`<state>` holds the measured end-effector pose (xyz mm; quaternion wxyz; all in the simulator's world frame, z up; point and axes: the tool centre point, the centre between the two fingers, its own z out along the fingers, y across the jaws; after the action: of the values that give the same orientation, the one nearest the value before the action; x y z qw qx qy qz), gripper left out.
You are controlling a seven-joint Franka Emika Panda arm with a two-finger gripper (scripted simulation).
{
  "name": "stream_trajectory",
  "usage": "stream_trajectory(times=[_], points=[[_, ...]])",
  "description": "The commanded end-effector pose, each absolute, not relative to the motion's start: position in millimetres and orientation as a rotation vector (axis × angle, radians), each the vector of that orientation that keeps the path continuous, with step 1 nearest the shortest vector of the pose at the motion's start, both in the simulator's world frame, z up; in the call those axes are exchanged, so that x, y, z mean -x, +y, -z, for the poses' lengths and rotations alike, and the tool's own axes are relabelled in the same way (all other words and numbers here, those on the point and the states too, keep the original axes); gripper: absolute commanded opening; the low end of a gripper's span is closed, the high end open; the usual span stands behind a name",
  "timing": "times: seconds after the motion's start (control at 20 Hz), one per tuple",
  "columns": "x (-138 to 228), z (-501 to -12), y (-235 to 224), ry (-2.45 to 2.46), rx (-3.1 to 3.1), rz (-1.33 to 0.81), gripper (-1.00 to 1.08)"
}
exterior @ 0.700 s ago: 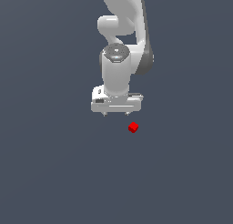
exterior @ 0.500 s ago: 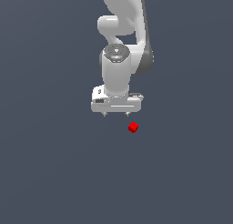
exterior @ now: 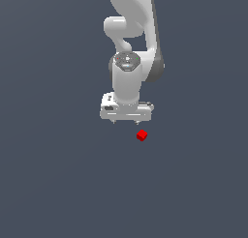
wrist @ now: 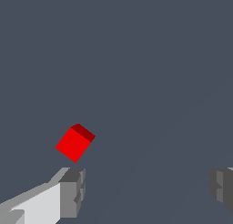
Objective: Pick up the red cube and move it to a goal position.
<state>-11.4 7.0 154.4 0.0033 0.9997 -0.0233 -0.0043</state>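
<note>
Matte red cube (wrist: pixel 74 143) looks rigid and light (we'd pinch opposite flat faces), gripper (wrist: pixel 145 186) spread wide, holding nothing

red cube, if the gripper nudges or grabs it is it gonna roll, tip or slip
The red cube has flat faces, so it would likely slide rather than roll. It looks small beside the open gripper, so probably light and easily knocked aside. Its matte, parallel faces should grip well.

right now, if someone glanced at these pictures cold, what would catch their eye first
The red cube stands out: a tiny bright spot on the plain dark grey floor, just below the arm and toward the exterior view's right. Above it looms the big white arm, its pincer open. In the wrist view the cube lies beyond one fingertip, not between the two.
</note>
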Motion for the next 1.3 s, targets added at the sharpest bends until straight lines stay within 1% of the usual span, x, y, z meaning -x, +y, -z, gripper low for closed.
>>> stream_trajectory(times=[0.0,0.65,1.25], points=[[13.9,-147.0,11.5,-0.128,-3.133,0.013,1.0],[25.4,-90.0,47.5,-0.556,-3.087,0.007,1.0],[24.8,-38.5,81.9,-0.931,-2.998,0.001,1.0]])
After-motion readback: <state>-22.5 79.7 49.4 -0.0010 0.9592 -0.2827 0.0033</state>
